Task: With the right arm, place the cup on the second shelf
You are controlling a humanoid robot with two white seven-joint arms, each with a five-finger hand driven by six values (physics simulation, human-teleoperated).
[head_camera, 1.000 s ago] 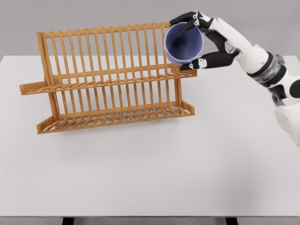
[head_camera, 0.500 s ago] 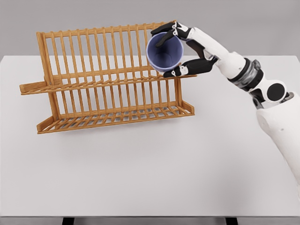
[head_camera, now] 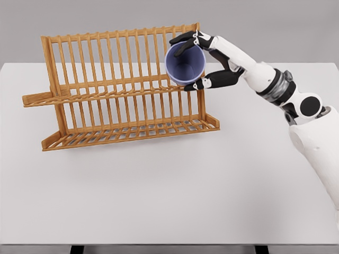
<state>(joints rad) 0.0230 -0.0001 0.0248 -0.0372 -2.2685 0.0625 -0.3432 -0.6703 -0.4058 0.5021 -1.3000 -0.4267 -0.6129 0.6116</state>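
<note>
A: What's the right hand [head_camera: 207, 59] doing?
B: Fingers [head_camera: 184, 38] curled tight round a purple cup [head_camera: 185, 64], thumb under, cup tipped w/ mouth toward camera.
A: Where's the cup?
B: At the upper shelf [head_camera: 106, 93] of the wooden rack [head_camera: 122, 87], right end, in front of the slats; can't tell if it rests on it. Rack sits on the white desk [head_camera: 169, 190].

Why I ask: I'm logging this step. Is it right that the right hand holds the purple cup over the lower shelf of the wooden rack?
Not quite. The head view shows the right hand holding the purple cup at the upper shelf of the wooden rack, not the lower one.
</note>
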